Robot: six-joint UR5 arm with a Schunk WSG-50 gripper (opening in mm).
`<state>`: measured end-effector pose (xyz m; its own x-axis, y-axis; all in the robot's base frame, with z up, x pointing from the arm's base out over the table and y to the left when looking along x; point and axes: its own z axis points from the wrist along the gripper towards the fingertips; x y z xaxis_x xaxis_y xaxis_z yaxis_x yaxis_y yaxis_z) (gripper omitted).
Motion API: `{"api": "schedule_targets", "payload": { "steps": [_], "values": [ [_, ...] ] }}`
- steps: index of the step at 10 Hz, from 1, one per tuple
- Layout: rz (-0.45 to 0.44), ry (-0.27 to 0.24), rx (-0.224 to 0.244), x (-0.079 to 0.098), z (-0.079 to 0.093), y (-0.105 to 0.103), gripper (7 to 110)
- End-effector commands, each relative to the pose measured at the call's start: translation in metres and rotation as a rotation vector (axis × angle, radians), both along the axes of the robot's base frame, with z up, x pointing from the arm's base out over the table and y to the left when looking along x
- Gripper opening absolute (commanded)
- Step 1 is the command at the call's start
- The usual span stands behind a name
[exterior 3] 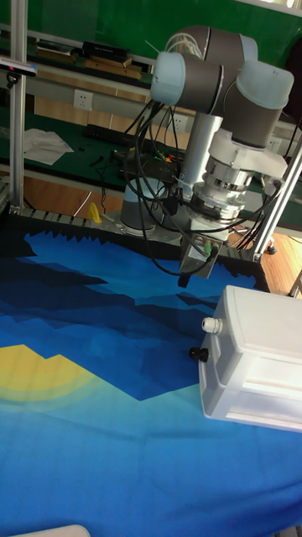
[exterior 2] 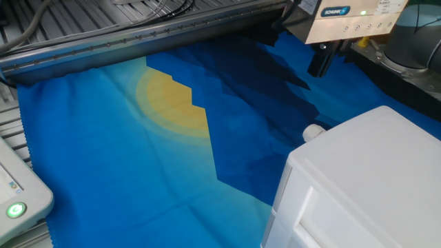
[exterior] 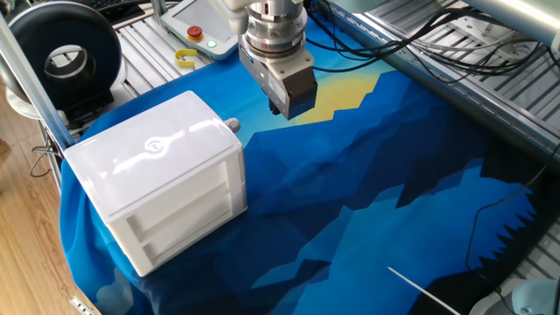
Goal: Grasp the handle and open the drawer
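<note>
Pincer: you see it at the upper middle of one fixed view, hanging above the cloth and apart from the cabinet; its fingers sit close together, almost meeting, with nothing between them. In the other fixed view it shows at the upper right; in the tall fixed view it hangs just above the cabinet's upper left corner.
Handle: you find the small grey knob sticking out of the cabinet's far side, lower left of the pincer and not touched by it. In the other fixed view it shows at right of centre; in the tall fixed view at.
Drawer: it sits flush in the cabinet, behind the knob.
Cabinet: white shell with a swirl logo on top, at the left of one fixed view, ribbed panels facing lower right.
Tabletop: covered by a blue cloth with a yellow patch.
Red button: upper left, on a pale panel beyond the cloth.
</note>
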<state>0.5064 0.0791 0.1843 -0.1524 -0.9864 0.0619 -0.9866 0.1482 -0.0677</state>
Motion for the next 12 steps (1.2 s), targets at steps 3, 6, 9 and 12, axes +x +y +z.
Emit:
{"api": "schedule_targets", "payload": {
  "steps": [3, 6, 9, 12],
  "values": [
    [-0.003, 0.045, 0.037, -0.011, 0.000, 0.009, 7],
    [-0.006, 0.045, 0.059, -0.011, 0.000, 0.014, 7],
    [-0.006, 0.062, 0.094, -0.008, -0.001, 0.022, 7],
    [-0.012, 0.048, 0.082, 0.018, -0.011, 0.019, 7]
  ]
}}
